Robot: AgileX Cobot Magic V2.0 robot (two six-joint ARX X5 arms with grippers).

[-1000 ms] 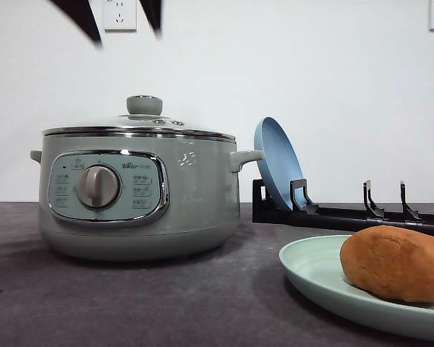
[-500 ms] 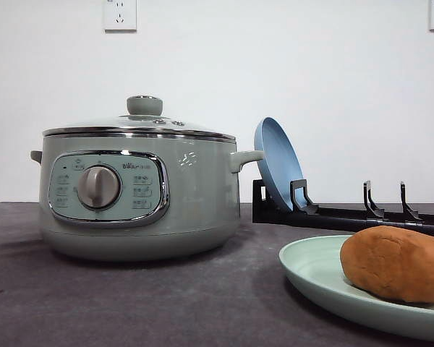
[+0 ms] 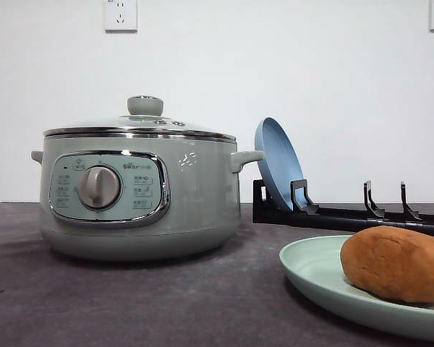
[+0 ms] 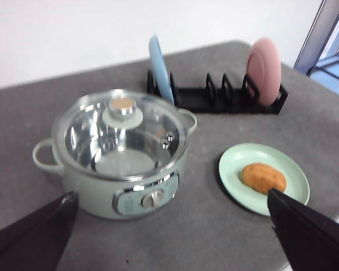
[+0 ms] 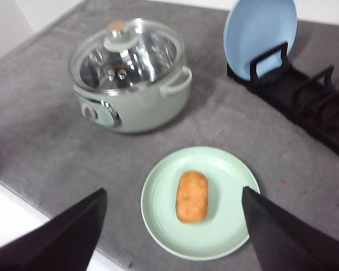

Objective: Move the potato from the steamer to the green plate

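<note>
Dark gripper fingers that hung at top of front view, above the steamer (image 3: 139, 191), have gone from that frame. Steamer sits a hair further right and lower in frame.

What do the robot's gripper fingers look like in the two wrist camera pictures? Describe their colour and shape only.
In the left wrist view, the left gripper has two plain black fingers, broad at the picture's lower corners and tapering to blunt points. In the right wrist view, the right gripper has the same matte black, wedge-shaped fingers. No markings, cables or coloured pads can be seen on them.
</note>
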